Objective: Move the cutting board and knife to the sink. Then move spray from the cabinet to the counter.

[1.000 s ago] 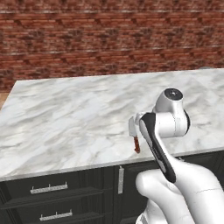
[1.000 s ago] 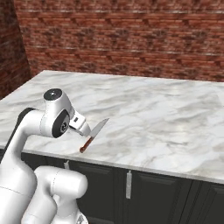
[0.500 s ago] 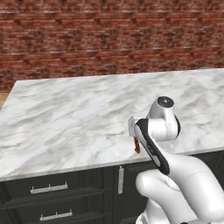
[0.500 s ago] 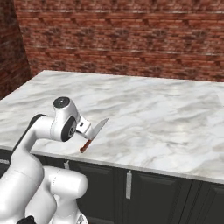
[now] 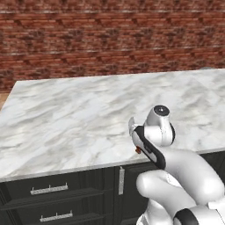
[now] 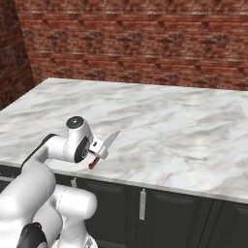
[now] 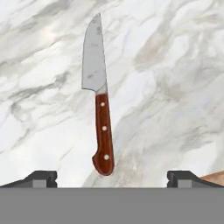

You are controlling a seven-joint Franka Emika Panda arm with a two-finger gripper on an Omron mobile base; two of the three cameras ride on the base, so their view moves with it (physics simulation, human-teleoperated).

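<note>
The knife lies flat on the white marble counter, with a grey blade and a reddish-brown riveted handle that points toward me. My gripper hovers over the handle end, open wide, one fingertip on either side and nothing held between them. From the base cameras the knife sits close to the counter's front edge, its blade poking out past my hand. The arm's wrist covers most of the knife from the left. The cutting board, sink and spray are out of view.
A red brick wall runs behind the counter. Dark drawers with silver handles sit below the front edge, close to the knife's handle. More brick wall closes the left side.
The wrist has dropped lower and swung in toward the knife. The knife lies where it was, and the jaws have stayed open.
</note>
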